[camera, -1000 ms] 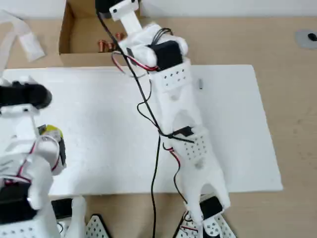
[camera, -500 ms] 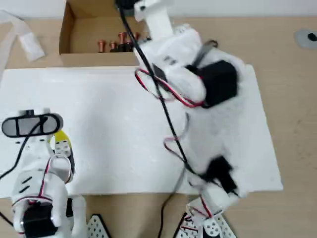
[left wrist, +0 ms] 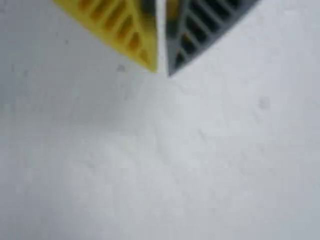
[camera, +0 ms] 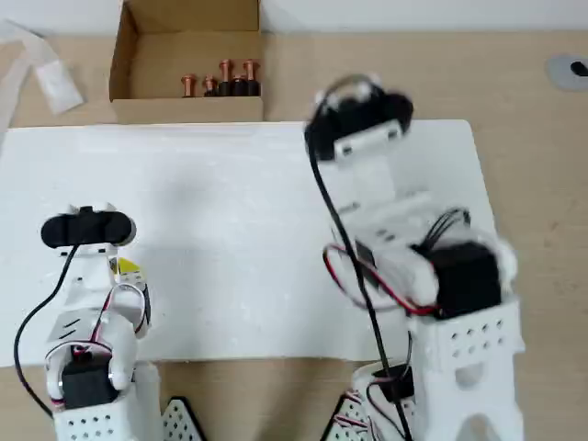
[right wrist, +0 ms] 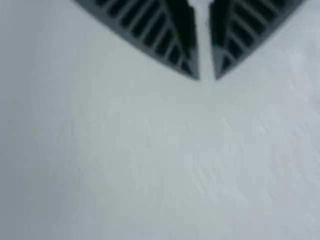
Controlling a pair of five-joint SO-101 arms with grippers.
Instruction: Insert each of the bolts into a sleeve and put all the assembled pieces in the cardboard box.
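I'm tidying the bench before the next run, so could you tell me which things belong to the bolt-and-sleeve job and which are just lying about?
Part of the job:
cardboard box
copper assembled pieces in it
left gripper and right gripper, both shut over the white sheet

Just lying about:
white paper strip beside the box
grey disc, apart from the sheet

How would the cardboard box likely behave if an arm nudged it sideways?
The cardboard box looks thin-walled and open-topped, so it is probably light and would slide on the smooth table rather than resist. Its walls may flex if pinched. The few copper-coloured pieces inside add little weight and would likely shift or roll.
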